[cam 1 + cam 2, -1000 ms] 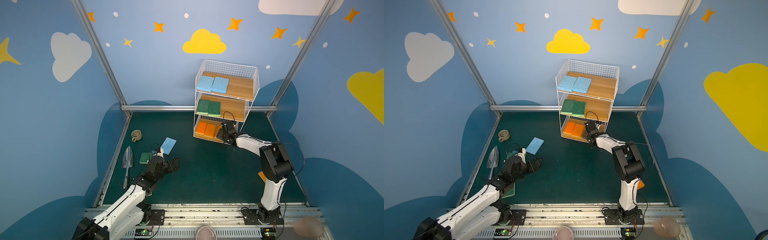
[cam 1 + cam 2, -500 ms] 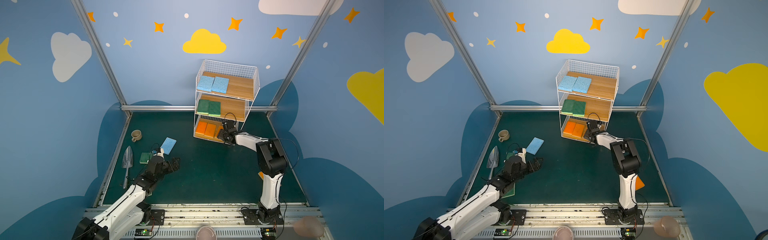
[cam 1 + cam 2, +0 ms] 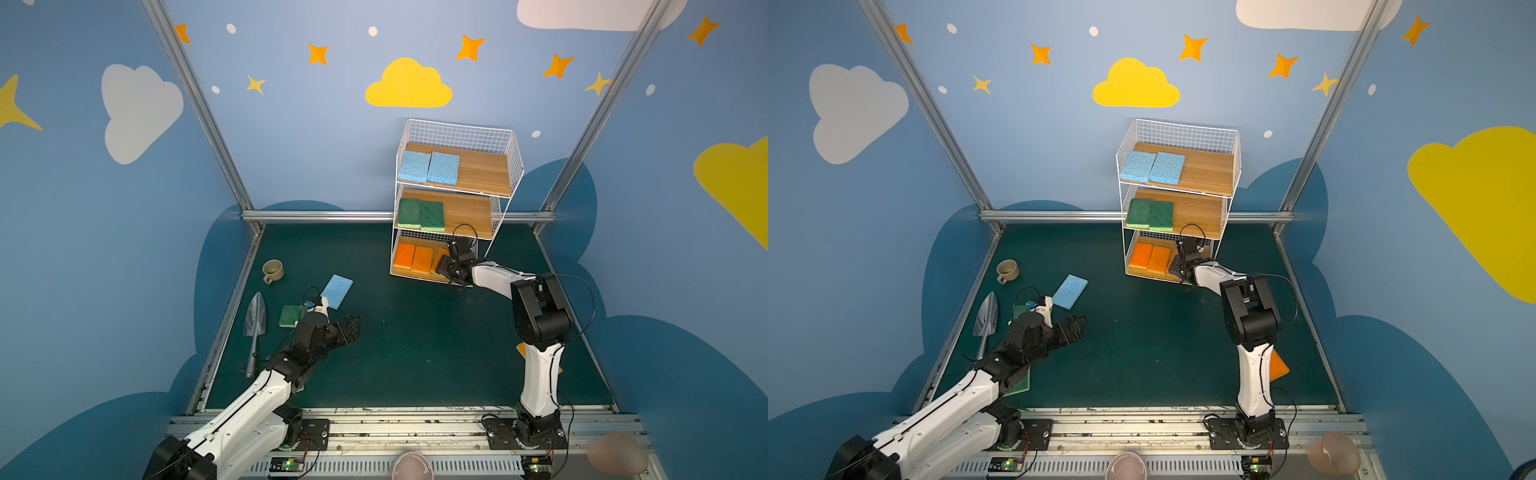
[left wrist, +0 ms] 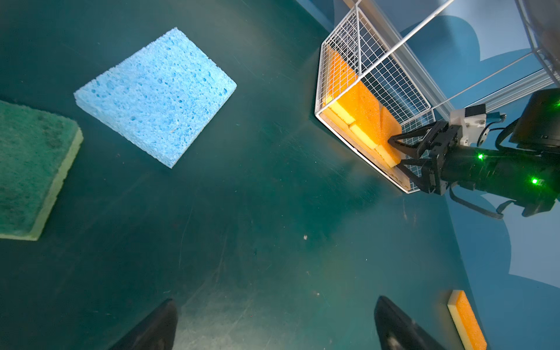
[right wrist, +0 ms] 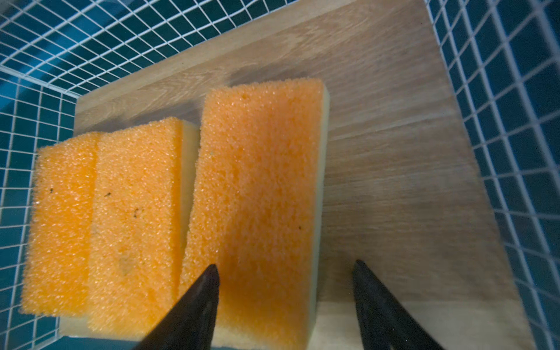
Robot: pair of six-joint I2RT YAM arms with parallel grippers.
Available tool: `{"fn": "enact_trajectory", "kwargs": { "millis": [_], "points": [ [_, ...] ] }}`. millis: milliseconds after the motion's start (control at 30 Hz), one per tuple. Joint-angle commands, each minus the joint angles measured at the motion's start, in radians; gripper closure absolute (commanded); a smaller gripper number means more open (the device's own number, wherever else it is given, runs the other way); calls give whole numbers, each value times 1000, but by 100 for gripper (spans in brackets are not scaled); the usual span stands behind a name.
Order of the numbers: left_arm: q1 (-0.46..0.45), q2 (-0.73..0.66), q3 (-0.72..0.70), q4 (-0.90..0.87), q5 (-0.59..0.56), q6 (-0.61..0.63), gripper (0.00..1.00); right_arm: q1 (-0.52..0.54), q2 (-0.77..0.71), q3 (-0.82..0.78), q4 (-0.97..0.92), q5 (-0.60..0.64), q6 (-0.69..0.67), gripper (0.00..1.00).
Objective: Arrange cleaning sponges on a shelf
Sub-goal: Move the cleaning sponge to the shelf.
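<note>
Sponges of light blue are laid on the top board of the shelf — green sponges on the middle one. On the bottom board a tilted orange sponge is straddled by the parted fingers of the right gripper, apparently unsqueezed. The left gripper is held wide open over the mat, near a loose blue sponge.

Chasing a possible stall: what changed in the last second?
The right arm shifted its elbow slightly inward, toward the shelf. The right gripper stayed at the bottom board, jaws open over the leaning orange sponge, not gripping it. Unchanged: left gripper open above the mat, blue sponge, green sponge, mug, trowel.
</note>
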Motion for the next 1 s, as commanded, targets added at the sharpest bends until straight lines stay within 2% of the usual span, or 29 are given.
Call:
{"fn": "enact_trajectory", "kwargs": {
  "millis": [0, 67, 567, 967],
  "points": [
    [-3, -9, 16, -19, -12, 10, 0, -10, 27, 35, -37, -8, -15, 41],
    [-6, -7, 16, -17, -13, 10, 0, -11, 25, 35, -42, -3, -12, 49],
    [-9, 1, 26, -8, -8, 7, 0, -22, -28, -14, -83, -4, -21, 76],
    [-23, 17, 32, 3, -15, 1, 0, -45, -62, -25, -116, -39, -104, 77]
  ]
}}
